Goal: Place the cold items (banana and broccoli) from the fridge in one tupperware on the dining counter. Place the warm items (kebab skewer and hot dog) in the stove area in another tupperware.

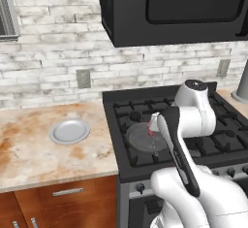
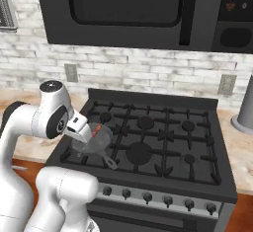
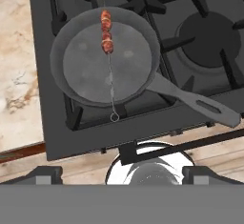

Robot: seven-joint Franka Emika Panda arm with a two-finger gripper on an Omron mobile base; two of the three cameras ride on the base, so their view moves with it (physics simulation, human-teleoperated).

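A kebab skewer (image 3: pixel 108 51) with red and brown meat chunks at its far end lies in a grey frying pan (image 3: pixel 86 70) on the stove's front left burner. Its thin metal rod runs across the pan to a small ring at the near rim. My gripper (image 3: pixel 122 174) hangs above the pan's near side, open, with its fingertips (image 3: pixel 45 173) wide apart and nothing between them. From the right base view the gripper (image 2: pixel 88 135) hovers over the pan (image 2: pixel 96 144), close to the skewer (image 2: pixel 99 128). In the left base view my arm covers only the pan's right edge and handle.
The pan's long handle (image 3: pixel 198 105) sticks out toward the stove's front right. A black microwave (image 2: pixel 133 9) hangs low above the stove. A grey plate (image 1: pixel 69 131) sits on the marble counter left of the stove. A grey cylinder (image 2: pixel 244 110) stands at the right.
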